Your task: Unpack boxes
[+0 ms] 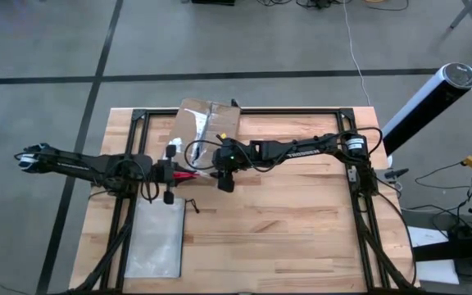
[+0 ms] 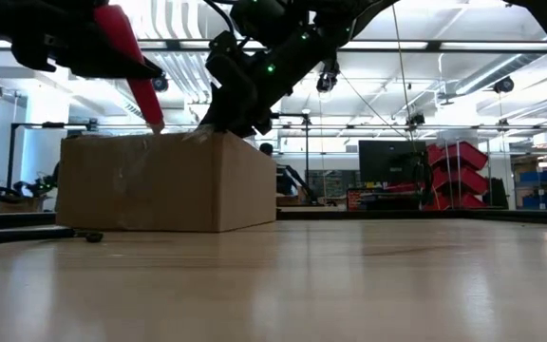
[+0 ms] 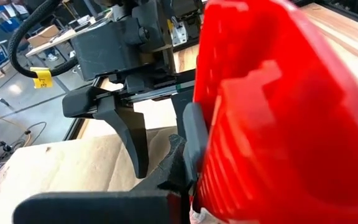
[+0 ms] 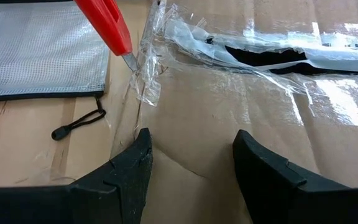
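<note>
Zip pouch [image 1: 156, 238] lies at the near left of the surface [image 1: 301, 221]. Left end effector [image 1: 173, 174] clenched on red utility knife [image 4: 107, 25], blade at torn tape [image 4: 151, 68]; right end effector [image 4: 191, 165] released, over cardboard box [image 2: 164, 180] at the far edge

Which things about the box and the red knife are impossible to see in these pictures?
- Inside of the cardboard box: the slit under the torn tape shows only black in the right wrist view.
- Knife blade: cut off in the left wrist view, where the red handle fills the frame.
- White label: too small and glared in the high view.
</note>
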